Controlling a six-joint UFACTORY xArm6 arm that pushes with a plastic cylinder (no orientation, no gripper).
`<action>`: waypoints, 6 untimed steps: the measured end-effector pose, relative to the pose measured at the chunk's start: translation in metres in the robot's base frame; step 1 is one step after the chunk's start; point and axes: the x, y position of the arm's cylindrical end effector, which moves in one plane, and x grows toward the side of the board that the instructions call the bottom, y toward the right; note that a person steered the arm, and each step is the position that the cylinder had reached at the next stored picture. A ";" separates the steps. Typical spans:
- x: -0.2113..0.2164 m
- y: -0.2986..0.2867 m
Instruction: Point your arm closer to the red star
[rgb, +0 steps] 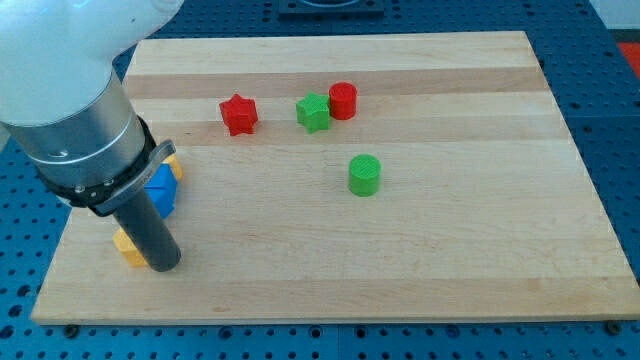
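Tool: our rod carries no jaws, so there is nothing to spread or pinch; our tip (163, 266) rests low at the view's left.
Red star (239, 114): upper middle of the worktop (420, 250), well apart from our tip.
Near the tip: a blue block (162, 190) and a yellow block (129, 246), both partly hidden.
Others: green star (313, 111) touching a red cylinder (343, 100); green cylinder (365, 174) below them.

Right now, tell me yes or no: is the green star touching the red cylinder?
Yes, the green star sits directly against the red cylinder, no gap showing.
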 end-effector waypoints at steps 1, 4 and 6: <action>0.005 -0.002; 0.024 -0.091; -0.002 -0.126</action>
